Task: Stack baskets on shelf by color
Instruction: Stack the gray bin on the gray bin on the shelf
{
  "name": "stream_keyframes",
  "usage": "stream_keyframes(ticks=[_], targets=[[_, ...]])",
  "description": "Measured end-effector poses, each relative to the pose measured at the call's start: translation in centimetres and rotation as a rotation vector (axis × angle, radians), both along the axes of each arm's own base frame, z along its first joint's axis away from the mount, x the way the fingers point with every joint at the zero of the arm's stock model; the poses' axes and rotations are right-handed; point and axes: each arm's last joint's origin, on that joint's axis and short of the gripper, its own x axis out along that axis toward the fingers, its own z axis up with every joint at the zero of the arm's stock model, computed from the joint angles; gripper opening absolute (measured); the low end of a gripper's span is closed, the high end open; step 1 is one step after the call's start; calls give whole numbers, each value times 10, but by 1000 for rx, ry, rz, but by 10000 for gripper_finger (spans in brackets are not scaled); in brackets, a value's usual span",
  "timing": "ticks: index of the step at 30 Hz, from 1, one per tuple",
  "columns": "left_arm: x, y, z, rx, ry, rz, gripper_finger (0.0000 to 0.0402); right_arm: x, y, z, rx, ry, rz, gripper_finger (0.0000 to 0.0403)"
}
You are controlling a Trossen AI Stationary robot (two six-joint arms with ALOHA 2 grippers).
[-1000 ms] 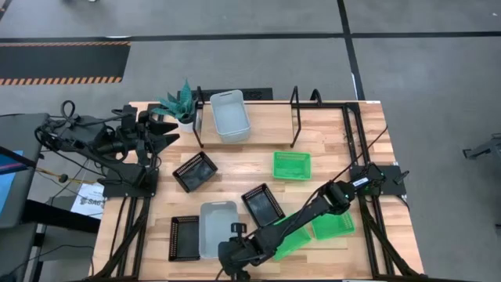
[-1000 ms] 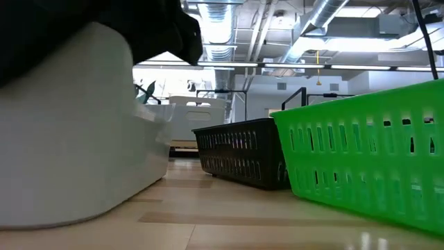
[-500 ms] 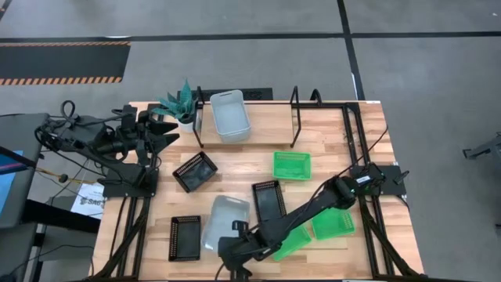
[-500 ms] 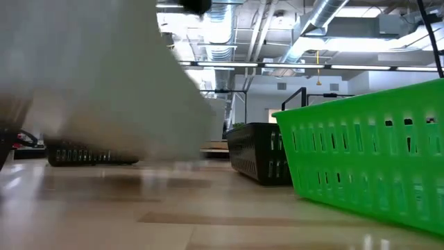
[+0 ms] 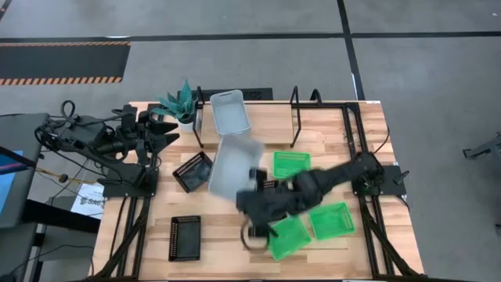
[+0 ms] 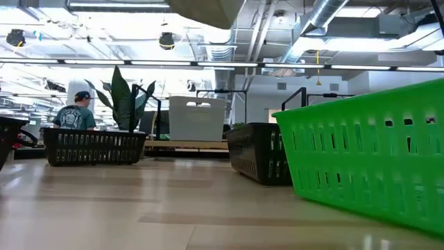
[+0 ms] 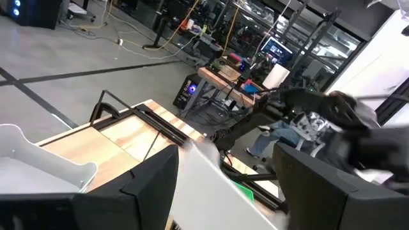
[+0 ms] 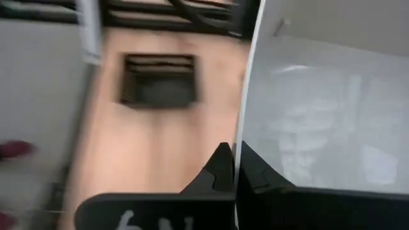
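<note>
My right gripper (image 5: 252,188) is shut on the rim of a grey-white basket (image 5: 233,163) and holds it tilted above the table's middle, just in front of the shelf (image 5: 296,117). In the right wrist view the gripper (image 8: 234,156) pinches that basket's wall (image 8: 319,121). Another grey-white basket (image 5: 228,110) sits in the shelf's left section. Green baskets lie at the centre (image 5: 291,164), the front right (image 5: 333,219) and the front (image 5: 288,237). Black baskets lie at the left (image 5: 194,171) and the front left (image 5: 185,237). My left gripper (image 5: 162,129) waits open at the table's left edge.
A teal spiky plant (image 5: 180,102) stands at the shelf's left end. In the low view a black basket (image 6: 260,153) and a green basket (image 6: 368,160) stand close by. A person (image 6: 73,114) sits in the room beyond.
The right gripper shut on the grey-white basket at the table's front, raised it and carried it back toward the shelf. A black basket near it was nudged. The left arm stayed put.
</note>
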Motion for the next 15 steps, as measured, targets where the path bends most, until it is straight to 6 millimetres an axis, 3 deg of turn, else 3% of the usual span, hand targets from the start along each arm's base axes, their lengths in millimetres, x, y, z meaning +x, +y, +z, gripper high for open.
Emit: stream_keyframes(ticks=[5, 15], targets=[[0, 0, 0, -5, -1, 22, 244, -2, -44, 6, -143, 81, 3, 1], [3, 2, -1, -17, -4, 113, 244, 16, -141, 1, -374, 210, 83, 5]])
